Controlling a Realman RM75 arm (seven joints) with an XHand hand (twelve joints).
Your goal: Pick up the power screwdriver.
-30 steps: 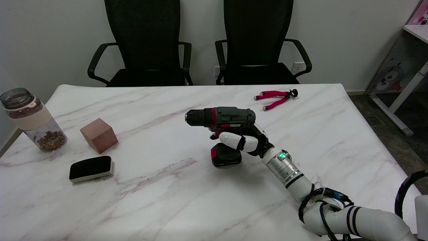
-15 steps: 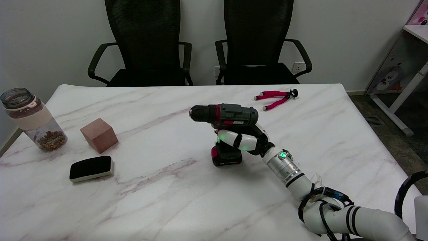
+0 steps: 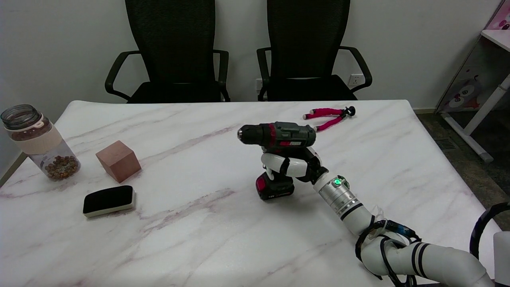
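Gripping the handle of the dark grey and red power screwdriver (image 3: 279, 137), the black-and-white right hand (image 3: 293, 165) has its fingers wrapped around it between the motor body above and the red-and-black battery pack below. The tool stands upright near the middle of the white marble-patterned table (image 3: 199, 239), chuck pointing to the picture's left; whether the battery base touches the tabletop or hangs just above it cannot be told. The white right arm (image 3: 398, 251) reaches in from the lower right, a green light glowing on its silver wrist.

Bare tabletop lies wide in front of the tool and to its left. Well apart on the left side sit a reddish-brown wooden cube (image 3: 118, 160), a black-topped whiteboard eraser (image 3: 108, 200) just in front of it, and a clear jar with a beige band holding brown pellets (image 3: 40, 143) near the left edge. Behind the tool, near the far edge, lies a pink flexible-legged mini tripod (image 3: 328, 117). Two black mesh office chairs (image 3: 171, 52) stand beyond the far edge against the wall.

Small white lettering shows on a red plate on the tool's body and on the battery pack, too small to read.
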